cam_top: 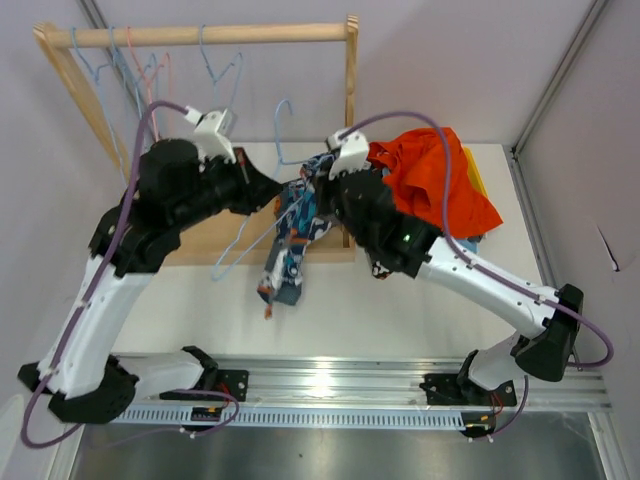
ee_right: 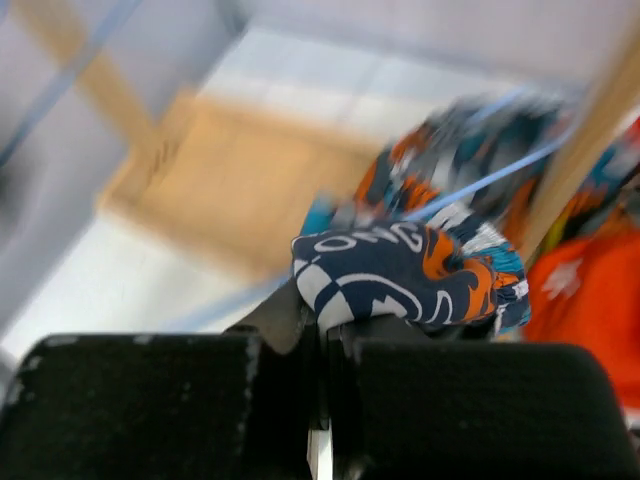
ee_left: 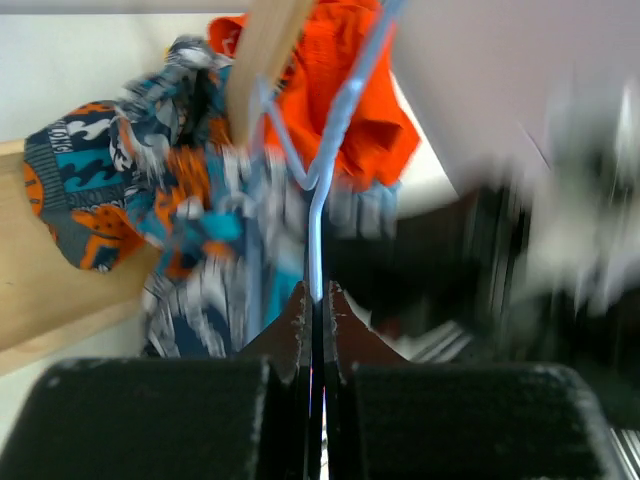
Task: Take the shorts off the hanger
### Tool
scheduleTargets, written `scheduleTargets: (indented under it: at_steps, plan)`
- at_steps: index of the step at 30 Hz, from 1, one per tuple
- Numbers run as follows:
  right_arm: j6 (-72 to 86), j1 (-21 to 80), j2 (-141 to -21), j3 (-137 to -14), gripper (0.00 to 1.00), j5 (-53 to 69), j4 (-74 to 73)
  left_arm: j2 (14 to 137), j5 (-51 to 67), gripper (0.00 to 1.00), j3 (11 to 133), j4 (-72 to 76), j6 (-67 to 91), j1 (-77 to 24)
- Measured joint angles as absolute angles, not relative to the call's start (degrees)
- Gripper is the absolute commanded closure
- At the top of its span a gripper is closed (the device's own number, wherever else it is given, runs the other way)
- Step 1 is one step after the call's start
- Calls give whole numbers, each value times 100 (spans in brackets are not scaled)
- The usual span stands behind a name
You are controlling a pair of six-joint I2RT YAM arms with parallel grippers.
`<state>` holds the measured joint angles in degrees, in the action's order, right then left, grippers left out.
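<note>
A: Left gripper [ee_left: 318, 297] is clamped on the blue wire hanger [ee_left: 316, 235], over the rack base [cam_top: 200, 250].
B: Patterned shorts [cam_top: 290, 250] droop mid-table between the arms, tangled on that wire. Right gripper [ee_right: 322, 335] is pinched shut on a fold of them.
A: Light, floppy, probably snag-prone. Take bunched waistband, not loose hem.
B: Red-orange pair [cam_top: 440, 185] is heaped far right.

Blue-orange-white patterned shorts [cam_top: 290, 255], plain red-orange shorts [cam_top: 430, 180]
</note>
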<state>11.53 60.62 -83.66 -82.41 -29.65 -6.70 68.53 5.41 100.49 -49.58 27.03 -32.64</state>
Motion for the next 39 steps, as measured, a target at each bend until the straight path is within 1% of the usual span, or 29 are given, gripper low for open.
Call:
scheduleTargets:
  at_steps: [3, 5, 7, 10, 12, 14, 17, 22, 25, 27, 30, 33, 35, 39]
  plan:
    - [926, 5537, -8438, -8917, 100, -2773, -882, 6145, 508, 100, 9614, -4965, 2742, -3422]
    - [880, 5476, -8246, -8855, 100, -2779, -943, 5583, 414, 100, 9338, -5039, 2801, -3437]
    - [873, 5555, -7870, -8468, 100, -2858, -941, 5057, 320, 100, 9052, -5043, 2829, -3439]
    - [836, 5793, -6860, -7489, 100, -3223, -1149, 4226, 252, 100, 8479, -4956, 2856, -3439]
    - [714, 5892, -6243, -7247, 100, -3433, -1358, 3894, 224, 100, 8060, -4912, 2856, -3439]
    - [506, 5878, -5732, -7303, 100, -3664, -1476, 3785, 213, 100, 7706, -4941, 2858, -3439]
    - [69, 5822, -5402, -8044, 100, -3986, -1612, 3835, 220, 100, 7179, -4930, 2875, -3439]
    - [-847, 5426, -5867, -10025, 100, -4276, -1474, 3822, 287, 100, 6602, -4812, 2974, -3439]
    - [-1022, 4709, -6418, -11048, 100, -4147, -1579, 3734, 353, 100, 6418, -4641, 3004, -3439]
    - [-998, 4058, -6932, -11692, 100, -3920, -1688, 3642, 397, 100, 6272, -4488, 3004, -3439]
    - [-891, 3253, -7773, -12619, 100, -3516, -1981, 3531, 484, 100, 6167, -4368, 3000, -3439]
    - [-749, 2580, -8866, -13795, 100, -3083, -2215, 3538, 530, 100, 6112, -4250, 2989, -3439]
    - [-672, 2244, -9448, -14232, 100, -2853, -2220, 3535, 556, 100, 6060, -4219, 2961, -3439]
    - [-460, 1772, -9972, -14298, 100, -2543, -2193, 3535, 591, 100, 5977, -4206, 2912, -3439]
